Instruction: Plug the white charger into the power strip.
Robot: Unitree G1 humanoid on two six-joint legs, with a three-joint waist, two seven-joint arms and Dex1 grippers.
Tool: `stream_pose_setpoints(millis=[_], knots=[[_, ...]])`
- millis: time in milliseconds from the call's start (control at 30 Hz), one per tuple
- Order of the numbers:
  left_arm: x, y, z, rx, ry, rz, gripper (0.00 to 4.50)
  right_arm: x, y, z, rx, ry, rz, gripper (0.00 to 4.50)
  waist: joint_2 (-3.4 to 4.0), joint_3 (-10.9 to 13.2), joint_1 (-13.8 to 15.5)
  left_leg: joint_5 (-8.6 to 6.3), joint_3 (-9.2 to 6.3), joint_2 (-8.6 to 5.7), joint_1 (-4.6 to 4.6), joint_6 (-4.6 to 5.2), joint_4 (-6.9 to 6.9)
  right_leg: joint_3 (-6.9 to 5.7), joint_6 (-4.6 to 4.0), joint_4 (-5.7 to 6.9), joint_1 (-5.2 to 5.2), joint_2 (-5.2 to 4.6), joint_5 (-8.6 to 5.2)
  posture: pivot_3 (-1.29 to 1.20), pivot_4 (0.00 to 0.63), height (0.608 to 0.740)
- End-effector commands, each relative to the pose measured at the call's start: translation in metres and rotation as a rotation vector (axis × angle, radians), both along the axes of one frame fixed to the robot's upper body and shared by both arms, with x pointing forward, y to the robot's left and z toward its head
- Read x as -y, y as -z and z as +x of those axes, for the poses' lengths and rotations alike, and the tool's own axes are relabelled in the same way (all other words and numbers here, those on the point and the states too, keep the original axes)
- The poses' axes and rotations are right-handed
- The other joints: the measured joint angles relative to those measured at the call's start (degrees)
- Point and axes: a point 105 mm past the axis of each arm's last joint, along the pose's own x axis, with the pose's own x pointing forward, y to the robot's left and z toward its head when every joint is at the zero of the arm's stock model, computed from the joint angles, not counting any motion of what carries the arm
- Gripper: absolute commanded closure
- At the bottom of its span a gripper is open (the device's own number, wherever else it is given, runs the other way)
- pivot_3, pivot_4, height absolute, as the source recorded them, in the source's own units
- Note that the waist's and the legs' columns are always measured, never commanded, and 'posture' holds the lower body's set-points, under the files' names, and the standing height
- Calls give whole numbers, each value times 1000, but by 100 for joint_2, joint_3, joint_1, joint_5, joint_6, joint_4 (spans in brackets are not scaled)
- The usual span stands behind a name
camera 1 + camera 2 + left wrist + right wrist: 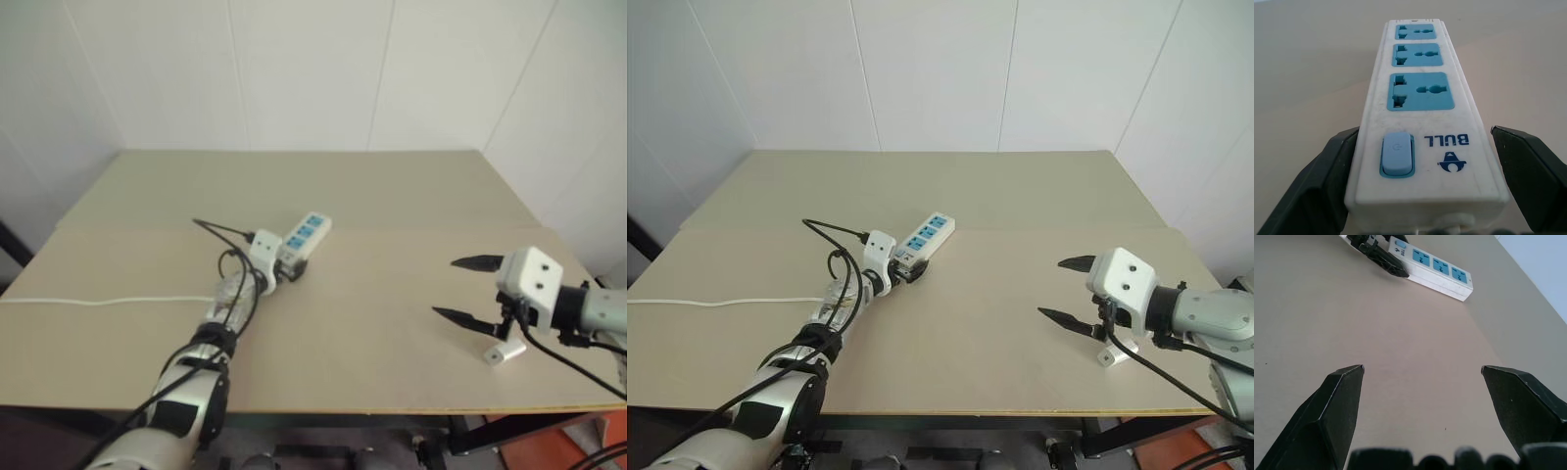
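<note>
Left wrist view: power strip [1422, 122] runs lengthwise away between wide left gripper [1422, 171] fingers.

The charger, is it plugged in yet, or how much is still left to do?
Not yet. The white charger lies on the table, under the open, empty right gripper. The left gripper stands open around the switch end of the power strip; one finger looks against its side. All three sockets are empty. Grabbing and plugging remain.

My right gripper is above the white charger [504, 353]. Near the power strip [1422, 122], its cord end is cut off; whether my left fingers [1327, 181] touch it, I can't tell.
</note>
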Motion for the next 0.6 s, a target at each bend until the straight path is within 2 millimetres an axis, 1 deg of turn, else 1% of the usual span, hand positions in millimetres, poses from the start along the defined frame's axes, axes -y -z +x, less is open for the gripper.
stream_pose_setpoints(millis=[33, 233, 300, 400, 600], knots=[[2, 28, -8, -127, 22, 14, 54, -4, -15, -5, 60, -22, -6, 0, 0, -4, 3, 0, 0, 0, 0, 0, 0, 0, 0, 0, 0, 0, 0, 0, 150, 740], [8, 27, -8, -136, 55, 22, 54, -7, -18, -5, 73, -24, 4, 0, 0, -6, 5, 0, -1, 0, 1, 0, 0, 0, 0, 0, 2, 0, 0, 0, 150, 740], [8, 26, -8, -136, 61, 27, 444, -8, -19, -5, 76, -27, 8, 0, 0, -6, 6, 0, 0, -1, 1, 0, 0, 0, 0, -1, 2, 0, 0, 0, 150, 740], [10, 26, -9, -131, 78, 31, 1212, -8, -20, -5, 80, -26, 12, 0, 0, -6, 6, 0, -1, -1, 1, 0, 0, 0, 1, -1, 2, 0, -1, 0, 150, 740], [14, 21, -12, -97, 136, 35, 1190, -8, -21, -4, 79, -25, 16, 0, 0, -6, 5, 0, -1, 0, -1, 0, -1, 0, 1, -2, 1, 0, -1, 0, 150, 740]])
